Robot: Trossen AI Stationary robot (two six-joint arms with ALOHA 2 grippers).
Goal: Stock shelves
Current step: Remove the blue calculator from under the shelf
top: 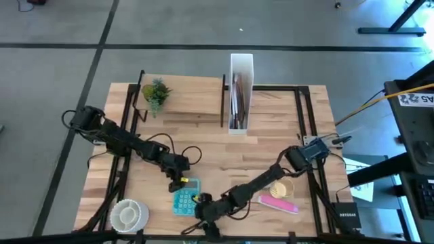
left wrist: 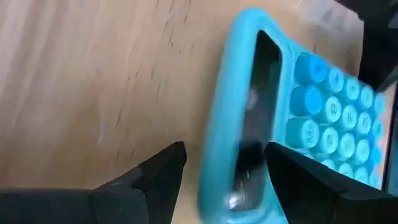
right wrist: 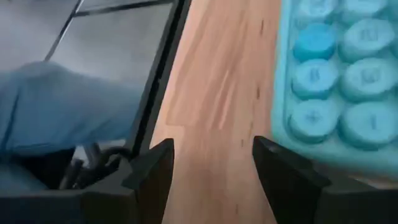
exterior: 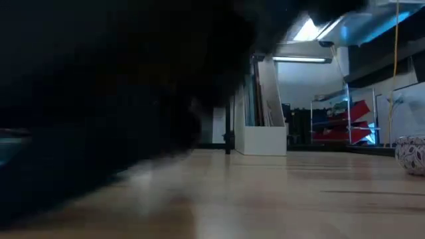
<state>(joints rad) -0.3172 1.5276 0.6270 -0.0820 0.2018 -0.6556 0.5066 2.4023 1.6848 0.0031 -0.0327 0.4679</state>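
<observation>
Shelves — low light-wood board, black posts, plant on top.

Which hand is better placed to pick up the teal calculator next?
Probably the left hand: its open fingers already straddle the calculator at its display end. The right hand, also open, has only bare table between its fingers.

Even, soft light fills the overhead view with faint shadows, while the low view is mostly a dark, blurred mass against a glaring ceiling light strip, and the rounded turquoise plastic calculator is smeared out of focus.
</observation>
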